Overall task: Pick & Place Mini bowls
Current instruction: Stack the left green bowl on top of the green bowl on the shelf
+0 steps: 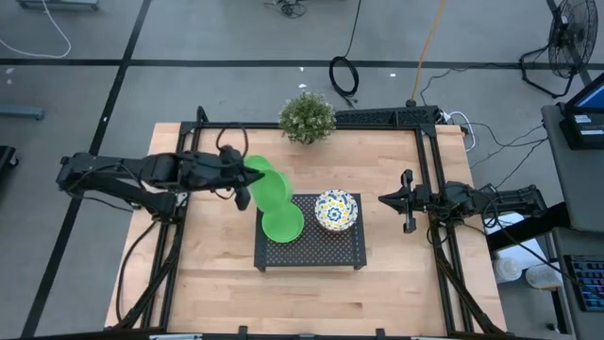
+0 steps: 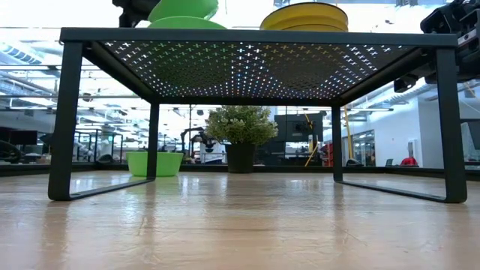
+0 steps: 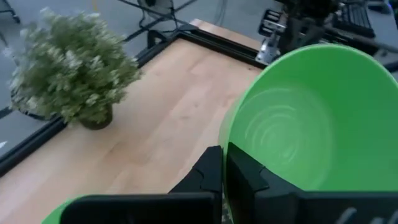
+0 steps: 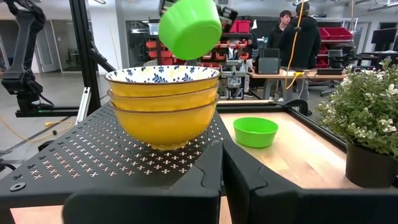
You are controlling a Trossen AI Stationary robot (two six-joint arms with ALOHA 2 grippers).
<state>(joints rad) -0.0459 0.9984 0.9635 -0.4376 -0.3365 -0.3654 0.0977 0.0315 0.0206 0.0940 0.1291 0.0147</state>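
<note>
A green bowl [image 4: 189,28] is held clamped by the left end effector [image 1: 247,179] above the rack [image 1: 283,253], partly hiding a second green bowl [image 1: 282,224]. A third [image 4: 255,132] sits on the wooden bench [image 1: 396,189] beside the rack. Three stacked patterned bowls [image 1: 336,210] rest on the rack. The right end effector [image 1: 392,199] is clenched empty beside the rack. People [image 4: 297,37] are seen beyond.

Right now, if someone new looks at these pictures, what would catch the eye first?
The bright green plastic bowl held tilted in the air by the left gripper, above the black perforated metal rack. Next, the stack of three floral bowls on that rack. A second green bowl sits on the wooden table beside the potted plant.
</note>
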